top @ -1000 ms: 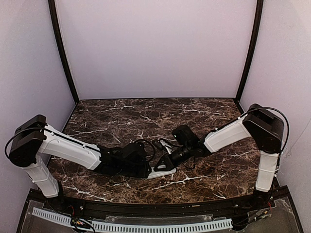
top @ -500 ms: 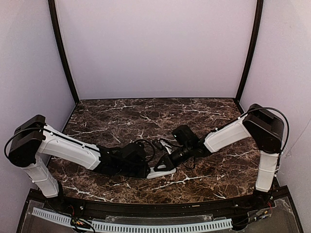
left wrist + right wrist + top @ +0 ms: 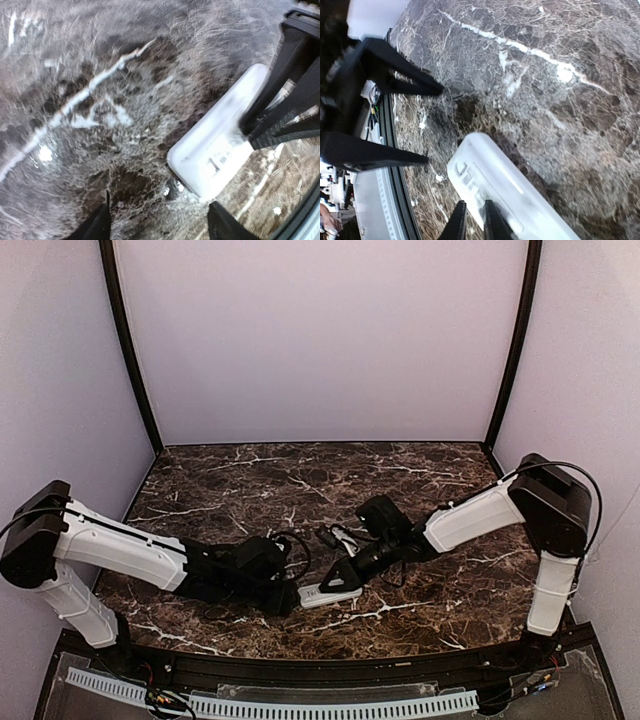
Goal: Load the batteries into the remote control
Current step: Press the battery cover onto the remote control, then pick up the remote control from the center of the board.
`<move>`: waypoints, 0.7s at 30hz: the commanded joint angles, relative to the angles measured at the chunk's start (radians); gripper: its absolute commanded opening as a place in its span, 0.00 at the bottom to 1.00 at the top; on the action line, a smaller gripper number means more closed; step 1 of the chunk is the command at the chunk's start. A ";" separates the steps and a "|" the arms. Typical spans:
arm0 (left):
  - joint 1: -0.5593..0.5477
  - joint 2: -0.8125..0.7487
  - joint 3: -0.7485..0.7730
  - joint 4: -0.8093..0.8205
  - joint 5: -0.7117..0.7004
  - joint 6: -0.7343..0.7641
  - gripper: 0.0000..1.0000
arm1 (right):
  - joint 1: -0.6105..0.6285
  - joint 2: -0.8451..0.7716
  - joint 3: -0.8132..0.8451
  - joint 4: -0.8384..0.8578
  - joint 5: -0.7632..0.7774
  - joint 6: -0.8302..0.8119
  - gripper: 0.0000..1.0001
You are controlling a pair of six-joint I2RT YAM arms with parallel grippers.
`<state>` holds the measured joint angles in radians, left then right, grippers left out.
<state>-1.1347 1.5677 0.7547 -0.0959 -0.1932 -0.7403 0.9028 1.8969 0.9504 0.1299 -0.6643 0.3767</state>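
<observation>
The white remote control (image 3: 328, 593) lies flat on the marble table (image 3: 250, 480), back up, with faint print on it. It also shows in the left wrist view (image 3: 215, 150) and the right wrist view (image 3: 495, 180). My right gripper (image 3: 338, 578) (image 3: 474, 222) has its fingers almost together, with the tips resting on the remote's long edge. My left gripper (image 3: 290, 597) (image 3: 162, 227) is open and empty, a short way off the remote's left end. No orange batteries show in any view.
Small dark and white pieces and a cable (image 3: 335, 536) are mounted on the right wrist. The table's black front rail (image 3: 320, 665) runs close below the remote. Lilac walls enclose the back and sides.
My left arm has drawn back to the left, and its gripper has come off the remote's end. The right gripper stays on the remote.
</observation>
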 commanded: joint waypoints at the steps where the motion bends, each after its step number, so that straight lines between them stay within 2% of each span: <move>1: 0.033 -0.160 -0.042 0.019 0.036 0.173 0.76 | 0.003 -0.085 -0.010 -0.126 0.055 -0.035 0.17; 3: 0.050 -0.213 -0.063 0.052 0.070 0.243 0.86 | -0.005 -0.137 0.001 -0.151 0.060 -0.044 0.26; 7: 0.086 -0.282 -0.071 0.079 0.148 0.405 0.98 | -0.041 -0.261 -0.002 -0.174 0.084 -0.055 0.43; 10: 0.093 -0.240 0.008 0.010 0.186 0.563 0.99 | -0.085 -0.385 -0.022 -0.196 0.115 -0.070 0.53; 15: 0.093 -0.119 0.136 -0.108 0.281 0.740 0.99 | -0.158 -0.593 -0.080 -0.218 0.216 -0.120 0.68; 17: 0.093 -0.065 0.178 -0.140 0.305 0.799 0.99 | -0.170 -0.681 -0.112 -0.220 0.282 -0.142 0.78; 19: 0.093 0.013 0.224 -0.192 0.333 0.846 0.97 | -0.181 -0.761 -0.151 -0.210 0.351 -0.143 0.96; 21: 0.092 0.074 0.295 -0.228 0.345 0.881 0.95 | -0.188 -0.834 -0.193 -0.199 0.406 -0.140 0.99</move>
<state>-1.0451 1.5467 0.9554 -0.1841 0.0807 -0.0082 0.7280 1.1671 0.8330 -0.0681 -0.4091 0.2607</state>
